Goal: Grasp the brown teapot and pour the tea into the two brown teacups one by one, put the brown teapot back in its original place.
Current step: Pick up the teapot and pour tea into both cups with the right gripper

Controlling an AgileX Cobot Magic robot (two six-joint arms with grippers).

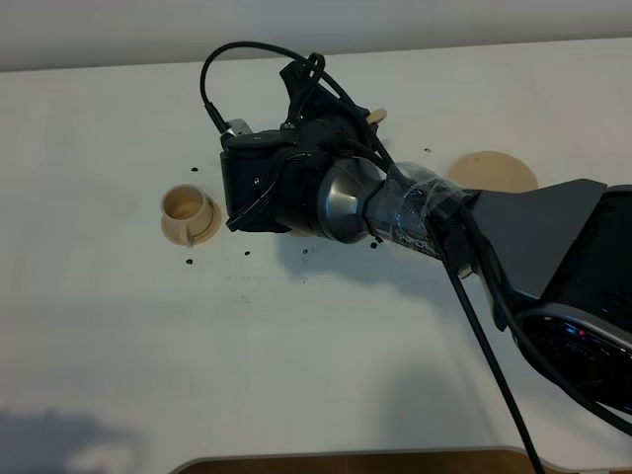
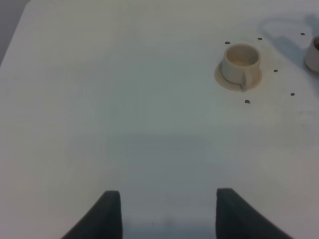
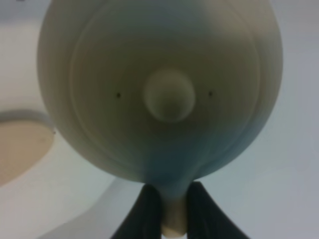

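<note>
1. reaching in from the right edge of the overhead view, the right arm (image 1: 464,222) stretches across the middle of the white table (image 1: 118,355), its forearm low and angled to the upper left, with black cables (image 1: 247,54) looping above the wrist.
2. the right gripper (image 3: 173,193) is closed tight, its two dark fingers (image 3: 148,209) pinching the loop handle of the brown teapot (image 3: 159,64).
3. the teapot fills the right wrist view, its round lid and knob (image 3: 169,94) facing that camera squarely; in the overhead view only a small tan bit (image 1: 376,116) peeks out past the wrist.
4. the large round saucer (image 1: 492,170) lies bare on the table to the right of the wrist, well apart from the teapot.
5. a tan round shape (image 3: 20,149) sits at the edge of the right wrist view; which dish it is cannot be told.
6. the left teacup (image 1: 188,205) stands upright on its small saucer (image 1: 183,232), just left of the right gripper's black housing and not touching it.
7. the second teacup (image 2: 314,55) shows only as a sliver at the edge of the left wrist view; overhead, the arm hides it.
8. the left gripper (image 2: 168,194) hangs over bare table with its fingers spread wide and nothing between them, well apart from the cups.
9. small dark dots (image 1: 189,262) mark the table around the cups.
</note>
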